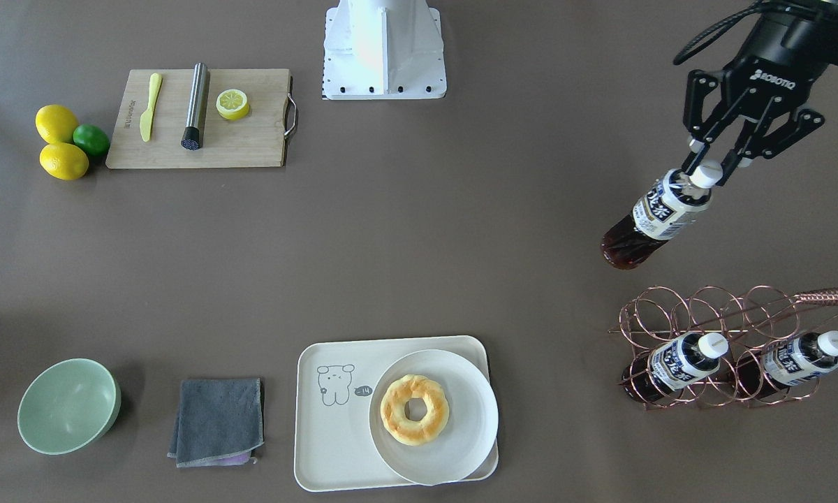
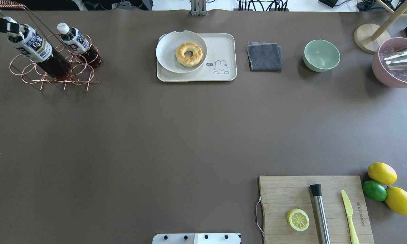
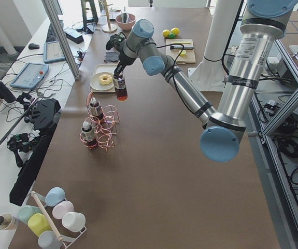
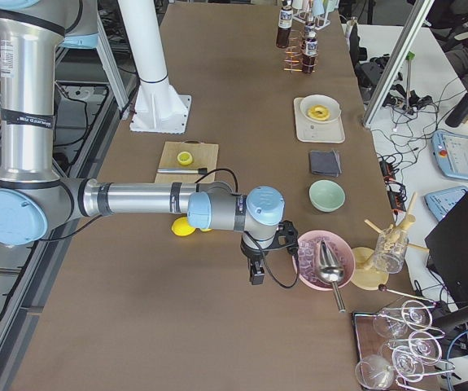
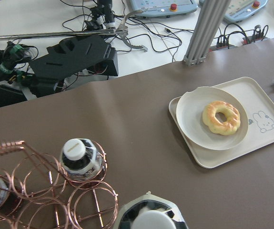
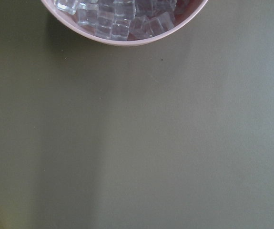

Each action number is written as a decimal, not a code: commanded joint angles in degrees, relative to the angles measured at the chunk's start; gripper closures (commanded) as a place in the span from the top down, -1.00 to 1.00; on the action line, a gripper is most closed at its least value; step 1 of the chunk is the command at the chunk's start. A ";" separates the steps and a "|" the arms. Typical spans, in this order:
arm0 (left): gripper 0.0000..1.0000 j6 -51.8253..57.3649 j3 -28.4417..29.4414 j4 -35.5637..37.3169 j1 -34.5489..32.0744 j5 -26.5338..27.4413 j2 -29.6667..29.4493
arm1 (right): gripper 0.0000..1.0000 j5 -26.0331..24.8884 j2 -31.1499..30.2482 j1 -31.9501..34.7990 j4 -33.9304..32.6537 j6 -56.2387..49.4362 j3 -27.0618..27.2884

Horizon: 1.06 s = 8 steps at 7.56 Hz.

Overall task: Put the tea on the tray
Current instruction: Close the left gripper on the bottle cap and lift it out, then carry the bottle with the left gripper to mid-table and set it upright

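One tea bottle is up out of the rack; the carry to the tray is not yet done.

Left gripper pinches the tea at its white cap. The bottle hangs tilted above the worktop, just beside the copper rack on its robot-facing side. A second bottle and a third bottle stand in the rack. The tray lies well apart from the rack, mostly covered by a plate with a doughnut. The next move likely calls for a carry away from the rack and an upright set-down on the bare strip by the bear drawing. The right gripper is far from the rack; whether it is spread or pressed together I cannot tell.
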 commanded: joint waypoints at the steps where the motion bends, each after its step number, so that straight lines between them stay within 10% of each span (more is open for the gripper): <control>1: -1.00 -0.35 1.53 4.99 16.93 12.73 -10.02 | 1.00 0.02 -0.02 0.00 0.00 0.00 -0.04; 8: -1.00 -5.45 13.66 7.90 36.60 29.21 -24.55 | 1.00 0.02 -0.02 0.00 -0.09 0.00 -0.04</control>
